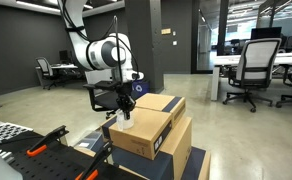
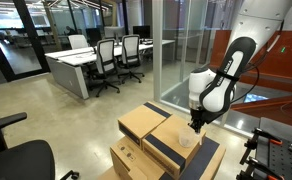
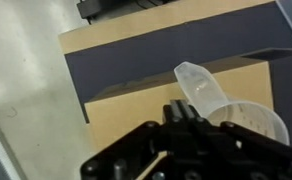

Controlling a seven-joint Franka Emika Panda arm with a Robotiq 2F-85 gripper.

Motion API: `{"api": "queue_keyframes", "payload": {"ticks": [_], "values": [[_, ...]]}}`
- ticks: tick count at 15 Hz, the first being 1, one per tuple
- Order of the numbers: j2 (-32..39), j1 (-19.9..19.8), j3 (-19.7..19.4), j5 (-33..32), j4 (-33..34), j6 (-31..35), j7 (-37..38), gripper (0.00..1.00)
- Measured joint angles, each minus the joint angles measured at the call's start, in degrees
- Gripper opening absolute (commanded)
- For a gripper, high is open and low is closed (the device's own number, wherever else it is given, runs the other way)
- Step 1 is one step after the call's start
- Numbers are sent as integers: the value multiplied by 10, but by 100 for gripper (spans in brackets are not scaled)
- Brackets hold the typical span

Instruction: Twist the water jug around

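Atop stacked cardboard boxes (image 1: 146,135), gripper (image 1: 127,113) shut beside water jug (image 3: 231,112) handle, handle clearest from wrist

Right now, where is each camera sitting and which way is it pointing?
An exterior view: low beside the stacked boxes, facing across the office toward chairs; shows the white arm and the gripper above the jug.
An exterior view: higher, looking down on the boxes, desks behind; the arm stands at the picture's right.
Wrist view: on the wrist, looking past the gripper at the jug.
Shared: both exterior views show arm, jug and boxes, from different sides.
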Motion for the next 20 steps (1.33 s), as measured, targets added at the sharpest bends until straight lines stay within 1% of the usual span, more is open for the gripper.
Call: {"api": "queue_keyframes", "payload": {"ticks": [8, 20], "values": [[0, 5, 7, 0, 0, -2, 0, 6], [5, 17, 7, 0, 2, -2, 14, 6]]}}
